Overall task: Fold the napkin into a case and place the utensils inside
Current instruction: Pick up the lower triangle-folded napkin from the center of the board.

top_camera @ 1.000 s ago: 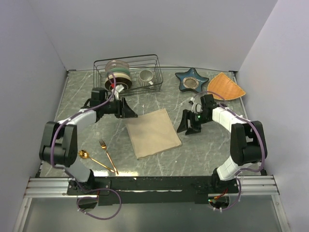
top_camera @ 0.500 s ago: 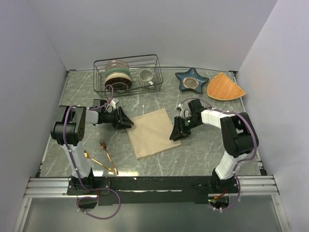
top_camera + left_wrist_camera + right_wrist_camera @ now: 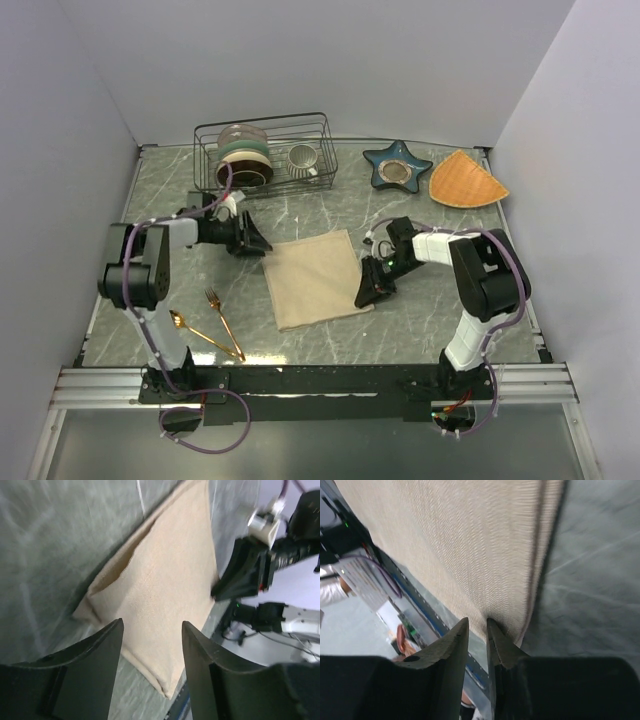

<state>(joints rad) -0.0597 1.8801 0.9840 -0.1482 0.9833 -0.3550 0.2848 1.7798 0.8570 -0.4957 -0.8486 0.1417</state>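
The napkin (image 3: 315, 278) is laid flat on the tabletop (image 3: 430, 310), ready for folding. The left fingers (image 3: 95, 650) are held apart at its far-left corner, nothing gripped. The right fingers (image 3: 445, 650) are set nearly together at its near-right corner, but a pinch cannot be confirmed.

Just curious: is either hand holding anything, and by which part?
Left hand: open, nothing held. Right hand: nearly shut at the near right corner of the napkin; a pinch cannot be told.
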